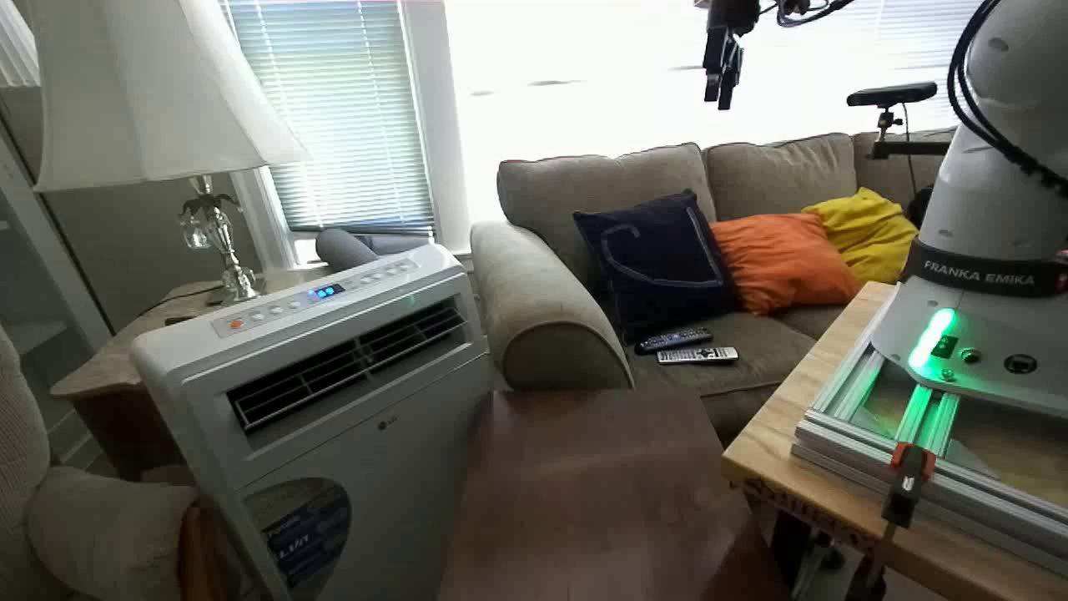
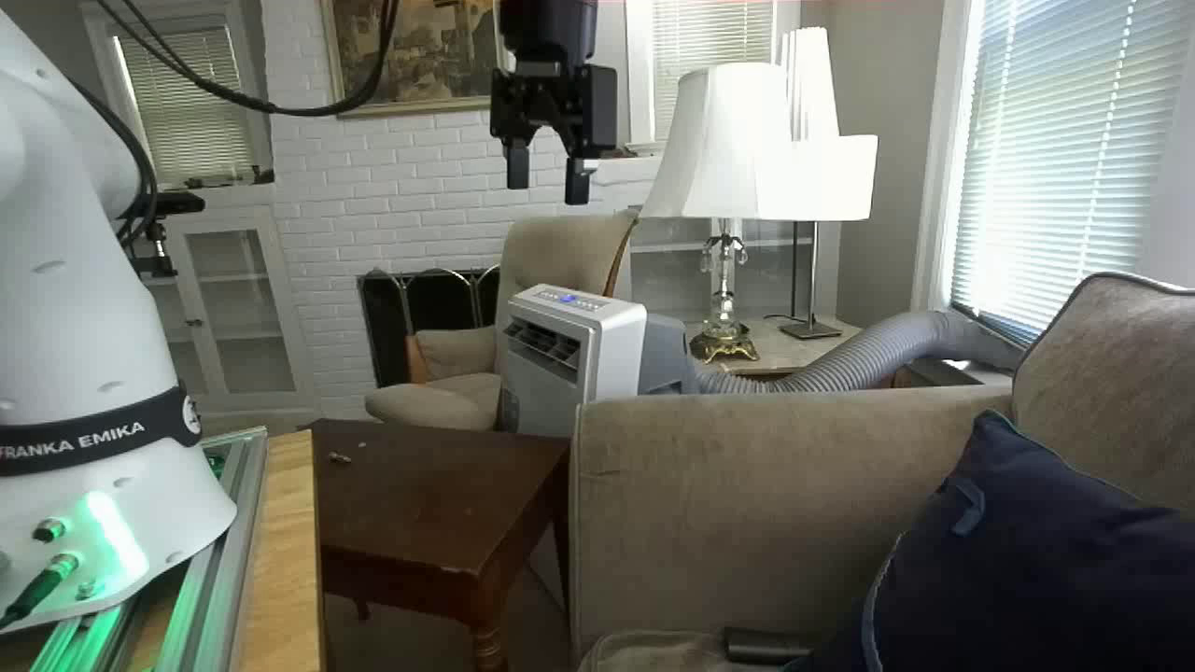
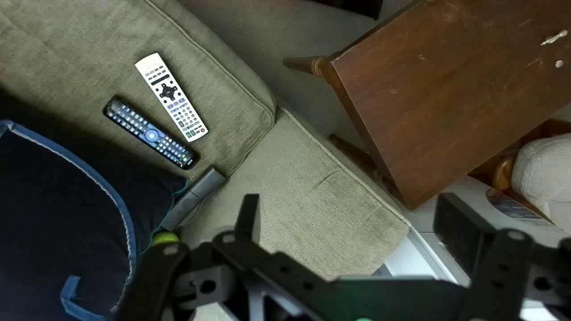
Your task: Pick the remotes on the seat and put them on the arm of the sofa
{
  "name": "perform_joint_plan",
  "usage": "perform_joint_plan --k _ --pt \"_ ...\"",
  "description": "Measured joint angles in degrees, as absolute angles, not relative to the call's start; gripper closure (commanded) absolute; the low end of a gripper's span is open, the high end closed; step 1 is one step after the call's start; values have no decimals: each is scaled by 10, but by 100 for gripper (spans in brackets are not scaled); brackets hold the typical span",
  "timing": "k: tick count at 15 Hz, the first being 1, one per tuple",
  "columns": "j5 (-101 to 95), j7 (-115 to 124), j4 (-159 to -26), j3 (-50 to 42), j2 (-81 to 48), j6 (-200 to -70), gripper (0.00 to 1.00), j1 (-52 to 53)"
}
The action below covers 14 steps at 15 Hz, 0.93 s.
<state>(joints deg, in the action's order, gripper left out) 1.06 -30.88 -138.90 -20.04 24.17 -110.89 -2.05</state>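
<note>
A white remote [image 1: 697,356] [image 3: 171,96] and a black remote [image 1: 674,340] [image 3: 151,133] lie side by side on the seat [image 1: 755,376] [image 3: 58,44]. A dark grey bar [image 3: 193,198] lies by the inner side of the arm of the sofa, partly under the navy pillow; it also shows in an exterior view [image 2: 766,646]. The arm of the sofa [image 1: 542,300] [image 2: 747,485] [image 3: 303,200] is bare on top. My gripper [image 1: 718,98] [image 2: 549,182] [image 3: 345,214] is open and empty, pointing down, high above the sofa. In the wrist view the arm shows between its fingers.
A navy pillow [image 1: 655,263] [image 3: 58,214] leans beside the remotes, with orange [image 1: 784,259] and yellow [image 1: 863,234] ones beyond. A white air conditioner [image 1: 359,417] and a brown table [image 1: 584,492] [image 3: 450,98] stand by the arm. A lamp [image 2: 719,149] stands behind.
</note>
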Motion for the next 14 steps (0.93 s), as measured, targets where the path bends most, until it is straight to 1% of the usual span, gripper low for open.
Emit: perform_joint_plan --k 3,6,9,14 --pt "14 -304 -1390 -196 240 -1120 0 -24" --pt "61 -292 -1397 -195 209 -1243 0 -24" --pt "118 -321 -1398 -196 147 -1366 0 -14" --pt "96 -357 -1384 -175 21 -1462 0 -23"
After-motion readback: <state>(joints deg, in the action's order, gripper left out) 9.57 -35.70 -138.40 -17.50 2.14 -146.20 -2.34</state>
